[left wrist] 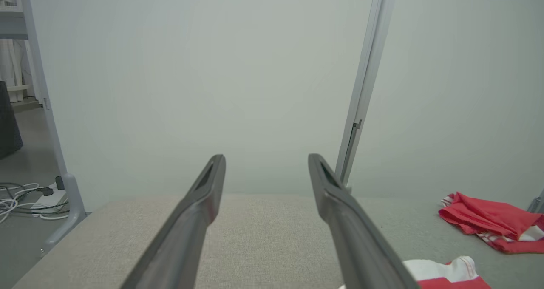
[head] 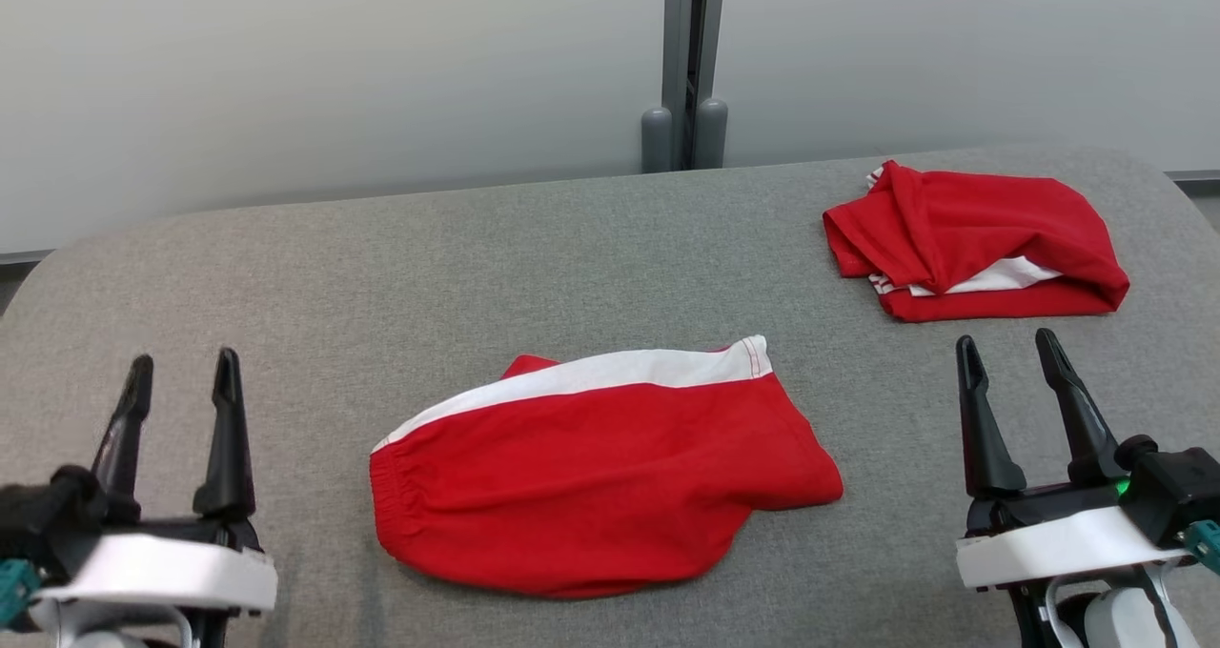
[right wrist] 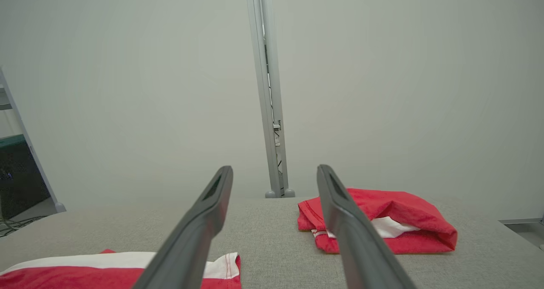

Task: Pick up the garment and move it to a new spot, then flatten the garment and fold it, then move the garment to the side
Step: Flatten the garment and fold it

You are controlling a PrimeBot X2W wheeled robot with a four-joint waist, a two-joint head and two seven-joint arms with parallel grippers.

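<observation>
Shorts (head: 600, 476) are lying on the table (head: 381, 276) between the left claw (head: 185, 360) and right claw (head: 1006, 341), well apart from each, both claws sitting spread wide and empty.

No text, label, brand, number or sign can be read in any of the views; the dark unit (right wrist: 19, 182) at the far left edge of the right wrist view may carry some marking, but it is too dim and blurred to tell
</observation>
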